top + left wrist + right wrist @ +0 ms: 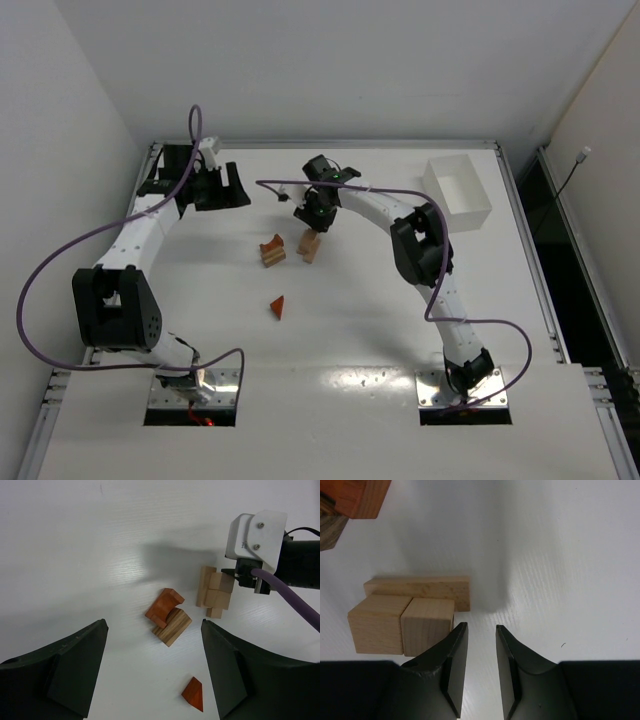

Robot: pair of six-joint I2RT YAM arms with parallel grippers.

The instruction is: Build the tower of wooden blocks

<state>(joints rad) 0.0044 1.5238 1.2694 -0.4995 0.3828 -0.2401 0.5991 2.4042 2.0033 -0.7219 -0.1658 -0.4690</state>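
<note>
Three pale blocks, a bar (417, 591) and two cubes (375, 622), lie side by side on the table; they also show in the top view (310, 243). A reddish-brown arch (165, 607) rests against a striped tan block (172, 626), left of them (272, 250). A reddish-brown wedge (278, 306) lies alone, nearer the arms. My right gripper (481, 630) is low beside the pale blocks, its jaws a narrow gap apart and empty, and its left finger (452, 652) is against the nearest cube. My left gripper (226, 188) is wide open and empty, far left of the blocks.
A white rectangular bin (458, 190) stands at the back right. The right arm's cable loops over the table behind the blocks. The left arm's purple cable arcs over the left side. Raised table rails run along the back and sides.
</note>
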